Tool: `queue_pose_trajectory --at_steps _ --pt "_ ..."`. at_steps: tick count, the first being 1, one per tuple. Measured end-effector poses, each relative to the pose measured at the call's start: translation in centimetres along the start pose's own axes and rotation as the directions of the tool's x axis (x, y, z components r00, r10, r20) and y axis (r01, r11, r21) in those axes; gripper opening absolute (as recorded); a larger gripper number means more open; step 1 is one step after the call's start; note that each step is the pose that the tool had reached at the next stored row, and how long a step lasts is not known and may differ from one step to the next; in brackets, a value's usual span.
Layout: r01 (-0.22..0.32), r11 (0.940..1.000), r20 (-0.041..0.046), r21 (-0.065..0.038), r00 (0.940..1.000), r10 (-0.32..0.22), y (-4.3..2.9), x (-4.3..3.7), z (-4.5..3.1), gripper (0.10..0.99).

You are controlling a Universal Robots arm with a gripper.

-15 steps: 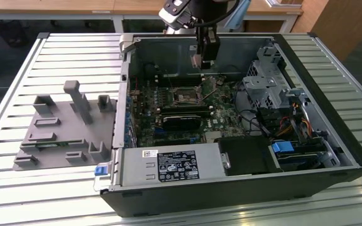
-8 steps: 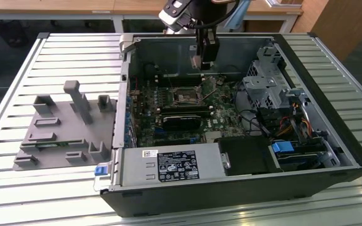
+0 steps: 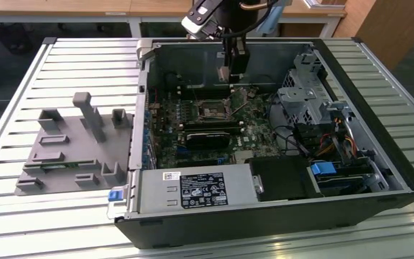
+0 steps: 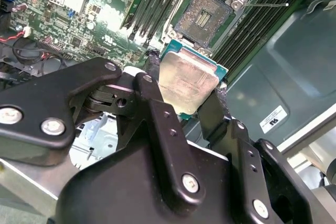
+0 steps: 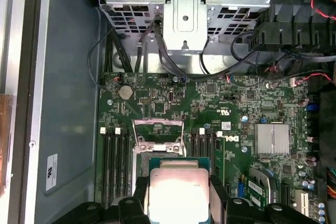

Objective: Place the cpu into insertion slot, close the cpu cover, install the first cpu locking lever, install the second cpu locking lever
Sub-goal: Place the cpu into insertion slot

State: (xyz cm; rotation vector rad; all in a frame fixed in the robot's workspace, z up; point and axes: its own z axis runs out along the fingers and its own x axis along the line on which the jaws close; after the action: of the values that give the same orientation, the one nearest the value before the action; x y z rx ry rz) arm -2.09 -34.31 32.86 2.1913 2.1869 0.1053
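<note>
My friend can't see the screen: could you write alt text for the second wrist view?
The gripper clamps the cpu by its edges, silvery face showing, not yet in the uncovered insertion slot on the green circuit board.

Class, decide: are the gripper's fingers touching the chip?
Touching. In the second wrist view the gripper clamps the chip between its black fingers, one pressed against each opposite edge.

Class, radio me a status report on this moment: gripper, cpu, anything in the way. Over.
Gripper shut on cpu, held above the board. Insertion slot bare, cpu cover raised. Nothing seen between cpu and slot.
</note>
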Motion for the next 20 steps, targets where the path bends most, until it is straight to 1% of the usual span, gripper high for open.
queue_pose_trajectory --at_steps 9,12,17,20 --pt "0.054 0.9985 -0.0043 0.001 0.9985 -0.054 -0.2 0.08 1.56 0.537" --pt "0.054 0.9985 -0.0042 0.001 0.9985 -0.054 -0.32 0.08 1.84 0.537" --pt "0.054 0.9985 -0.0037 0.009 0.9985 -0.054 -0.63 0.12 2.13 0.537" --pt "0.054 0.9985 -0.0038 0.011 0.9985 -0.054 -0.92 0.16 2.52 0.537"
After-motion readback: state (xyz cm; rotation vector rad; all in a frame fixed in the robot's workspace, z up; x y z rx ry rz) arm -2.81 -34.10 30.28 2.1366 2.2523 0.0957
